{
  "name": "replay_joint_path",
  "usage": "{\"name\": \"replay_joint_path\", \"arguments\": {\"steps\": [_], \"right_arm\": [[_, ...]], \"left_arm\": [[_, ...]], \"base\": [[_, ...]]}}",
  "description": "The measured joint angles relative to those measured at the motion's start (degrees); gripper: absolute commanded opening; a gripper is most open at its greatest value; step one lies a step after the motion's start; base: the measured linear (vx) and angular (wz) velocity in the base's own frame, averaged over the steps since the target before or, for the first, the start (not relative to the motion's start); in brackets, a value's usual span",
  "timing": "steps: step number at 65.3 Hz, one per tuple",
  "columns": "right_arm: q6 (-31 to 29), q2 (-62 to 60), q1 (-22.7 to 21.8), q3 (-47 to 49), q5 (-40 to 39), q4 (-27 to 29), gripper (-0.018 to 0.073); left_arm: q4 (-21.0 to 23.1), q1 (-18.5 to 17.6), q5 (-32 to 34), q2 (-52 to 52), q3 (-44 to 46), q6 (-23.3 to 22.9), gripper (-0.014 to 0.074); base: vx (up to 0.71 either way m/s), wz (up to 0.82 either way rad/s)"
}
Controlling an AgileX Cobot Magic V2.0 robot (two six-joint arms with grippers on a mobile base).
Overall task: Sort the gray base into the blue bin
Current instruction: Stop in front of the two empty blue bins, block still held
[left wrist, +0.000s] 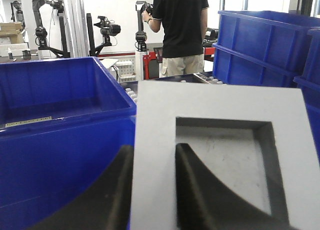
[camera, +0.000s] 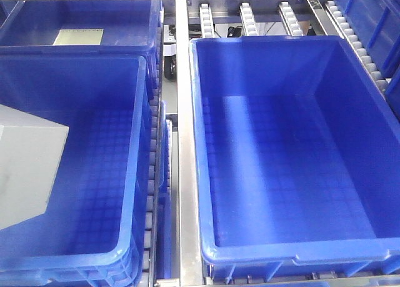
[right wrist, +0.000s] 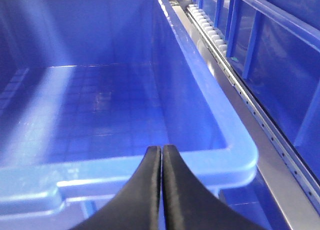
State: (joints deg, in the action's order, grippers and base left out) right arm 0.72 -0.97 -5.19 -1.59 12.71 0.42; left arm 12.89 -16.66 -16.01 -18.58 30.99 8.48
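Observation:
The gray base (camera: 28, 168) is a matte gray block at the left edge of the front view, hanging tilted over the left blue bin (camera: 94, 60). In the left wrist view the gray base (left wrist: 220, 104) shows its square recess. My left gripper (left wrist: 154, 150) is shut on the block's wall, one finger outside and one inside the recess. A second blue bin (camera: 287, 43) stands on the right with nothing in it. My right gripper (right wrist: 161, 149) is shut on nothing, just in front of that blue bin's near rim (right wrist: 125, 172).
A third bin (camera: 125, 12) at the back left holds a pale sheet (camera: 78, 37). A metal rail (camera: 185, 143) runs between the two front bins. Roller tracks (camera: 250, 18) run at the back right. A person (left wrist: 180, 29) stands beyond more stacked bins (left wrist: 260, 44).

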Motion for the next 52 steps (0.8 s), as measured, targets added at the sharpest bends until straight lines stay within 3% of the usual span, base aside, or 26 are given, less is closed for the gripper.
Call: {"name": "replay_joint_path", "arguments": {"steps": [52], "right_arm": [[0.0, 0.0, 0.0, 0.0, 0.0, 0.0, -0.0005]], "left_arm": [[0.0, 0.0, 0.0, 0.0, 0.0, 0.0, 0.0038]], "base": [[0.02, 0.05]]}}
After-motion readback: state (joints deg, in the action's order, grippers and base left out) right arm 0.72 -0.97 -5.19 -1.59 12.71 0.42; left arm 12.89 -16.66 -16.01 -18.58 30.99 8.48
